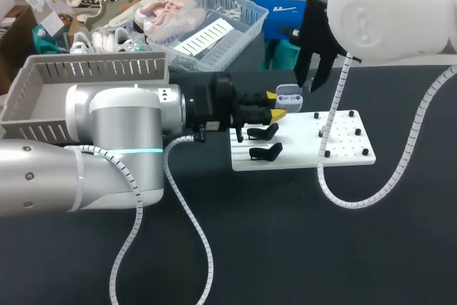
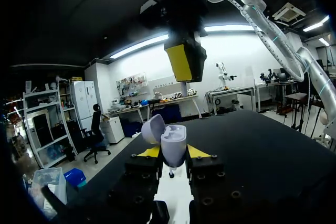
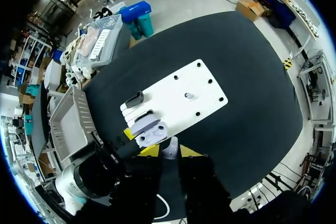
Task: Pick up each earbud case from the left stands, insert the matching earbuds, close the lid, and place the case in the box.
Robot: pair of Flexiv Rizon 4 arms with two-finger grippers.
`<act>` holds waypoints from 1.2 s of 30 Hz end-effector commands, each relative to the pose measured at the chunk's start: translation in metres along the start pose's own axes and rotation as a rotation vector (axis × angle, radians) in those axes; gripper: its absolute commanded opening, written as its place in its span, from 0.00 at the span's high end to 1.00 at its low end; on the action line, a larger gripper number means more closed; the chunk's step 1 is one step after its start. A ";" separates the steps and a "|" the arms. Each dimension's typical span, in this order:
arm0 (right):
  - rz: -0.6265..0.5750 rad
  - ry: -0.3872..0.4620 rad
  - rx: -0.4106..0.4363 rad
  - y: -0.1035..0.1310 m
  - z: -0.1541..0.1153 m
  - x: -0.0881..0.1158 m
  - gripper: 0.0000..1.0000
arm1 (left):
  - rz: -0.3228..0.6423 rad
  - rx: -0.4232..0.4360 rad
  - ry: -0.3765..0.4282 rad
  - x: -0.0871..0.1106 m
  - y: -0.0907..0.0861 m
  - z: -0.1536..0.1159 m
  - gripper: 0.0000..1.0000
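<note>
Our left gripper clamps the open lavender earbud case between its yellow tips, lid tilted back, above the white board. Our right gripper, just over the case, pinches a small pale earbud. The grey box stands at the table's left.

The left arm lies level, its left gripper with fingers clamped on the open case, while the right gripper hangs directly above, pointing down, pinching an earbud.
</note>
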State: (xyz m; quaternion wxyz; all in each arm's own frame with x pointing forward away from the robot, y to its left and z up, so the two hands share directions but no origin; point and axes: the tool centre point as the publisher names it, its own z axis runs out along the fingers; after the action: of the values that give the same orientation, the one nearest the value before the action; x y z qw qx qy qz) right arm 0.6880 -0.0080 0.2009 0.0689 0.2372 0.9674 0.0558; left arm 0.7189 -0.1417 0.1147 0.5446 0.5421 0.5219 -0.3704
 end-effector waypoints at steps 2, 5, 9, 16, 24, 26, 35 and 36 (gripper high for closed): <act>-0.009 0.004 0.003 0.010 0.002 -0.002 1.00 | 0.001 -0.004 -0.002 0.000 0.000 0.000 1.00; -0.019 0.006 0.001 0.014 0.006 -0.003 1.00 | 0.001 -0.004 -0.002 0.000 0.000 0.000 1.00; -0.022 0.014 -0.005 0.016 0.011 -0.003 1.00 | 0.001 -0.004 -0.002 0.000 0.000 0.000 1.00; -0.027 0.029 -0.007 0.020 0.018 -0.001 1.00 | 0.001 -0.004 -0.002 0.000 0.000 0.000 1.00; -0.030 0.040 0.004 0.020 0.021 -0.001 1.00 | 0.001 -0.004 -0.002 0.000 0.000 0.000 1.00; -0.029 0.040 0.003 0.020 0.021 -0.001 1.00 | 0.001 -0.004 -0.002 0.000 0.000 0.000 1.00; -0.021 0.053 0.000 0.019 0.027 0.000 1.00 | 0.001 -0.004 -0.002 0.000 0.000 0.000 1.00; -0.021 0.055 0.000 0.019 0.028 0.000 1.00 | 0.001 -0.004 -0.002 0.000 0.000 0.000 1.00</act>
State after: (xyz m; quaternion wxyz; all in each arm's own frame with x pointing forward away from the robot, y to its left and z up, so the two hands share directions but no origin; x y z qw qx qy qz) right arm 0.6987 0.0096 0.1782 0.0445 0.2257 0.9712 0.0620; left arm 0.7189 -0.1417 0.1147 0.5446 0.5421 0.5219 -0.3704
